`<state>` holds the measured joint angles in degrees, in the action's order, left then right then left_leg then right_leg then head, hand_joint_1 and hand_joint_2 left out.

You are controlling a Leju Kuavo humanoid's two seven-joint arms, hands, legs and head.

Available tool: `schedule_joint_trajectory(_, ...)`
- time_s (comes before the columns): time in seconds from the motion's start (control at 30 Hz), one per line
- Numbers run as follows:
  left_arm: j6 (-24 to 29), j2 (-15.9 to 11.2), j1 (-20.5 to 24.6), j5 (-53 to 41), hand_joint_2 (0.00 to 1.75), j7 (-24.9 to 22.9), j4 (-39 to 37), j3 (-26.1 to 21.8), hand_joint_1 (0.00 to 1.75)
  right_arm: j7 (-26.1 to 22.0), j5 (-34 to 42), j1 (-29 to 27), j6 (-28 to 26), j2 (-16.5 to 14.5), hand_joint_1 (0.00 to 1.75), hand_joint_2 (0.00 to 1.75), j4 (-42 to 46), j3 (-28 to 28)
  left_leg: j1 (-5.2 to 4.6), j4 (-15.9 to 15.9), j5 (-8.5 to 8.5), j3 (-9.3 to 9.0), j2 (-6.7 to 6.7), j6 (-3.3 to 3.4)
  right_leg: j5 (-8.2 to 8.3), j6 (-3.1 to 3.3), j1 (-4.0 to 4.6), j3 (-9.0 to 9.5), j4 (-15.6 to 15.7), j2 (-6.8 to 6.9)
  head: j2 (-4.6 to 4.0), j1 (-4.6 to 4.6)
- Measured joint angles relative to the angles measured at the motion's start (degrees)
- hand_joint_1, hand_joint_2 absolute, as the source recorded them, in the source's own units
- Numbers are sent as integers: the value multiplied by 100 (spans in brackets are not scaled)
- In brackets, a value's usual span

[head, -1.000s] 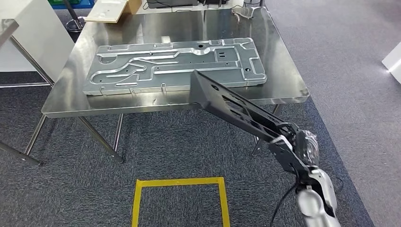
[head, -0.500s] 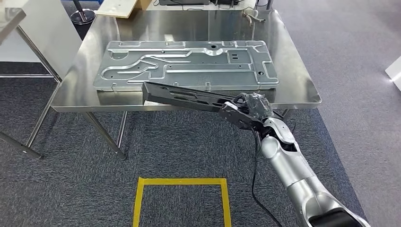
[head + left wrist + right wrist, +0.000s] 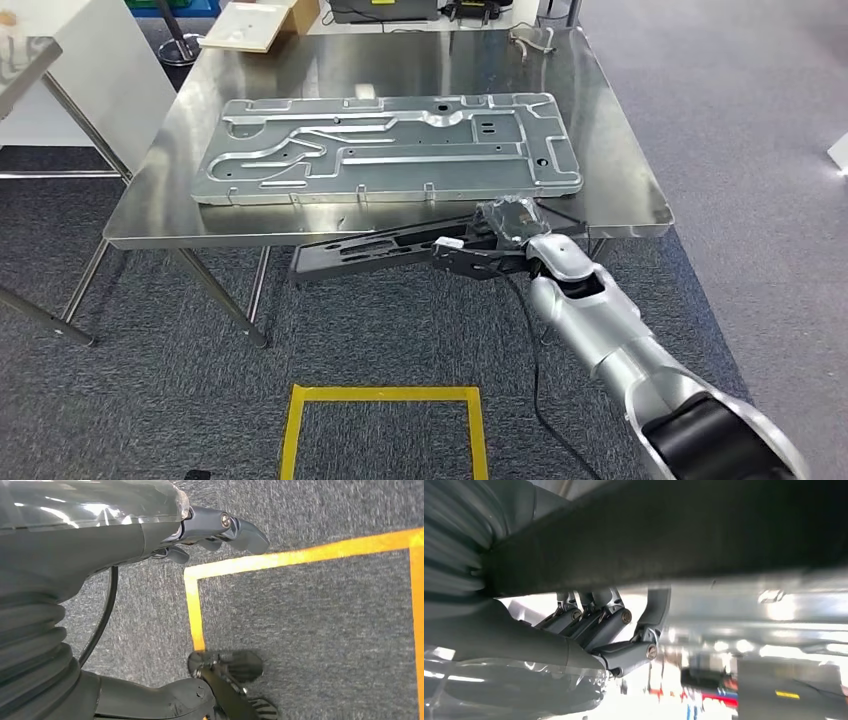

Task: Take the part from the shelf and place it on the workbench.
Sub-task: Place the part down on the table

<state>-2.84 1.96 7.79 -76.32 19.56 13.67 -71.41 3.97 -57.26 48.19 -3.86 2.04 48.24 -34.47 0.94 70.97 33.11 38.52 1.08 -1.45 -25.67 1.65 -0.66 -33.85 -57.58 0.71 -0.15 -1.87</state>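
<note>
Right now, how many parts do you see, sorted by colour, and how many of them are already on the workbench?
Silver stamped metal panel: 1, lying flat on the workbench.
Black slotted part: 1, held by the right robot hand at the front edge, not yet on the bench.
Total: 2 parts, 1 on the bench.

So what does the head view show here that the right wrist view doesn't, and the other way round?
Only the head view shows the whole steel workbench, the large stamped metal panel lying on it, the carpet, the yellow floor square, and that the long black part sits level at the table's front edge, not yet on top. Only the right wrist view shows the dark fingers curled down over the part. Both show the right hand holding the black part beside the shiny bench.
</note>
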Motion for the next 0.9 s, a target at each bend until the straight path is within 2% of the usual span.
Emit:
schedule_joint_trajectory(0.03, 2, -7, -10, 9, 175, -11, -2, 1, 0, 17, -97, 64, -9, 57, 175, 175, -10, -79, 7, 225, 46, 161, -5, -20, -14, -7, 0, 12, -4, 22, 0, 0)
schedule_joint_trajectory(0.07, 4, -9, -24, 16, 175, -23, -4, 2, 0, 33, -169, 103, -14, 132, 175, 175, 4, -149, 16, 270, -15, 229, -11, -36, -33, -21, -4, 30, -10, 48, 0, 1)
schedule_joint_trajectory(0.1, 4, -10, -37, 24, 175, -33, -5, 3, 0, 43, -211, 130, -15, 218, 175, 175, 48, -203, 26, 99, -184, 182, -20, -47, -57, -42, -10, 52, -23, 74, 0, 0)
schedule_joint_trajectory(0.17, 2, -12, -50, 37, 175, -45, -7, 4, 0, 49, -255, 215, -6, 421, 175, 175, 199, -298, 39, -571, -599, -83, -37, -52, -122, -103, -18, 86, -74, 127, 0, 0)
schedule_joint_trajectory(0.2, -2, -14, -53, 45, 175, -48, -9, 6, 0, 55, -265, 285, 9, 530, 175, 175, 292, -341, 34, -849, -731, -194, -26, -18, -153, -141, -15, 92, -102, 145, 0, 1)
schedule_joint_trajectory(0.23, -5, -16, -59, 49, 175, -51, -11, 7, 0, 67, -274, 359, 28, 623, 175, 175, 385, -382, 25, -1016, -790, -255, -10, 29, -177, -175, -5, 96, -116, 160, 0, 1)
schedule_joint_trajectory(0.3, -9, -19, -75, 54, 175, -54, -14, 11, 0, 89, -289, 472, 61, 762, 175, 175, 551, -442, 17, -1088, -782, -277, 34, 148, -190, -227, 0, 119, -136, 164, 0, 1)
schedule_joint_trajectory(0.37, -10, -19, -82, 53, 175, -51, -14, 18, 0, 99, -295, 521, 69, 829, 175, 175, 708, -472, 32, -1128, -767, -352, 64, 236, -227, -260, -19, 109, -216, 136, 0, 0)
schedule_joint_trajectory(0.4, -10, -19, -78, 53, 175, -48, -14, 21, 0, 100, -292, 547, 69, 842, 175, 175, 782, -480, 34, -1145, -757, -406, 79, 274, -290, -268, -24, 23, -371, 104, 0, 1)
schedule_joint_trajectory(0.43, -11, -19, -69, 54, 175, -45, -14, 23, 0, 108, -288, 577, 70, 836, 175, 175, 847, -484, 35, -1162, -741, -448, 92, 308, -383, -272, -27, -138, -636, 71, 0, 1)
schedule_joint_trajectory(0.5, -12, -19, -56, 53, 175, -42, -14, 26, 0, 130, -270, 633, 75, 776, 175, 175, 922, -486, 20, -1167, -686, -507, 103, 356, -592, -267, -24, -600, -1338, 16, 0, 2)
schedule_joint_trajectory(0.53, -11, -19, -57, 53, 175, -42, -14, 26, 0, 143, -263, 640, 79, 729, 175, 175, 940, -485, 10, -1167, -648, -548, 109, 372, -633, -259, -21, -803, -1588, 4, 0, 2)
schedule_joint_trajectory(0.57, -9, -19, -66, 51, 175, -42, -14, 27, 0, 154, -257, 638, 77, 684, 175, 175, 949, -484, -1, -1168, -601, -606, 118, 380, -578, -242, -14, -929, -1665, -2, 0, 2)
schedule_joint_trajectory(0.6, -7, -19, -79, 51, 175, -43, -14, 27, 0, 170, -256, 633, 71, 642, 175, 175, 958, -479, -15, -1169, -549, -674, 129, 382, -420, -210, 2, -963, -1549, -4, 0, 2)
schedule_joint_trajectory(0.67, 1, -11, -108, 50, 175, -46, -20, 28, 0, 203, -259, 637, 43, 565, 175, 175, 975, -452, -42, -1175, -436, -814, 141, 373, 139, -80, 67, -826, -863, 4, 0, 2)
schedule_joint_trajectory(0.7, 3, -1, -116, 50, 175, -47, -30, 29, 0, 217, -262, 643, 22, 525, 175, 175, 983, -432, -53, -1186, -387, -866, 142, 355, 348, -14, 108, -736, -530, 12, 0, 2)
schedule_joint_trajectory(0.73, 4, 6, -121, 50, 175, -48, -40, 30, 0, 225, -265, 650, 0, 480, 175, 175, 986, -413, -51, -1204, -346, -896, 136, 328, 473, 32, 145, -660, -283, 13, 0, 2)
schedule_joint_trajectory(0.77, 4, 11, -127, 49, 175, -49, -49, 31, 0, 232, -271, 652, -21, 441, 175, 175, 993, -395, -45, -1223, -328, -924, 123, 295, 504, 59, 174, -617, -149, 6, 0, 3)
schedule_joint_trajectory(0.8, 4, 9, -124, 49, 175, -50, -53, 31, 0, 243, -282, 652, -44, 413, 175, 175, 1003, -381, -46, -1243, -334, -956, 102, 254, 460, 66, 185, -567, -88, -10, 0, 3)
schedule_joint_trajectory(0.87, 3, 2, -116, 42, 175, -53, -54, 32, 0, 271, -317, 640, -101, 394, 175, 175, 1030, -340, -50, -1193, -355, -993, 52, 194, 429, 77, 151, -411, 58, -28, 0, 4)
schedule_joint_trajectory(0.9, 2, 0, -107, 42, 175, -54, -55, 33, 0, 293, -335, 634, -149, 404, 175, 175, 1036, -311, -52, -1058, -344, -939, 27, 171, 407, 89, 127, -316, 123, -24, 0, 3)
